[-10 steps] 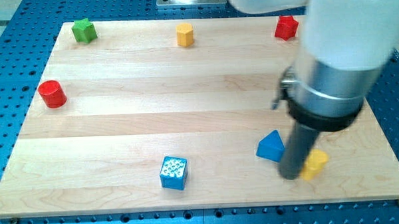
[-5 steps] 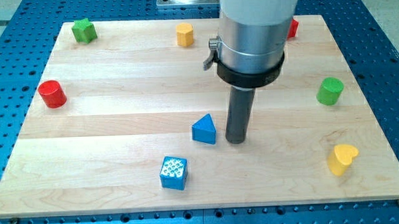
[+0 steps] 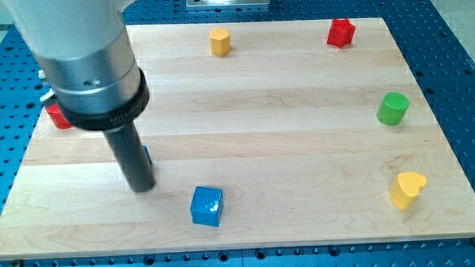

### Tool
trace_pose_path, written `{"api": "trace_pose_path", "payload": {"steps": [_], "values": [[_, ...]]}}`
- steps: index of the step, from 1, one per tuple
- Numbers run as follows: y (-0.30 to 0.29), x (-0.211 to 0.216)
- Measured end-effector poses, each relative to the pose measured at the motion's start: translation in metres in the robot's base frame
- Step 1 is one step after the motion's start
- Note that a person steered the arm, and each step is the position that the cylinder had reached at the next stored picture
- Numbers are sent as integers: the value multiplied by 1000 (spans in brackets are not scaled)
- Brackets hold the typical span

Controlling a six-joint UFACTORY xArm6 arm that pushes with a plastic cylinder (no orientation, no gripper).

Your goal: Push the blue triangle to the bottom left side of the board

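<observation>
The blue triangle (image 3: pixel 146 157) is almost wholly hidden behind my rod; only a thin blue sliver shows at the rod's right edge, left of the board's middle and towards the bottom. My tip (image 3: pixel 140 187) rests on the wooden board (image 3: pixel 252 101), touching or right beside that sliver. A blue cube (image 3: pixel 207 206) lies to the lower right of my tip, a short way apart.
A red cylinder (image 3: pixel 57 117) peeks out at the view's left, partly behind the arm. A yellow block (image 3: pixel 220 40) and a red block (image 3: pixel 341 32) sit along the top. A green cylinder (image 3: pixel 393 109) and a yellow heart-like block (image 3: pixel 407 189) are at the right.
My rod has swept from the right side leftwards across the board, and the blue triangle has moved left with it. The green block at the top left is now hidden by the arm.
</observation>
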State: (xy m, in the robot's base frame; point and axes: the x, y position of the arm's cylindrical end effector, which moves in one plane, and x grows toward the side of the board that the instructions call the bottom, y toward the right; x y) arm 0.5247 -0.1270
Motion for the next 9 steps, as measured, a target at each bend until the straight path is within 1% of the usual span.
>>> {"api": "trace_pose_path", "payload": {"steps": [1,2,3,4,5,6,7,8,9], "values": [[42,-41],[-21,-20],[-81,33],[-61,23],[-90,-10],[-102,29],[-86,-23],[-149,-61],[-159,-95]]}}
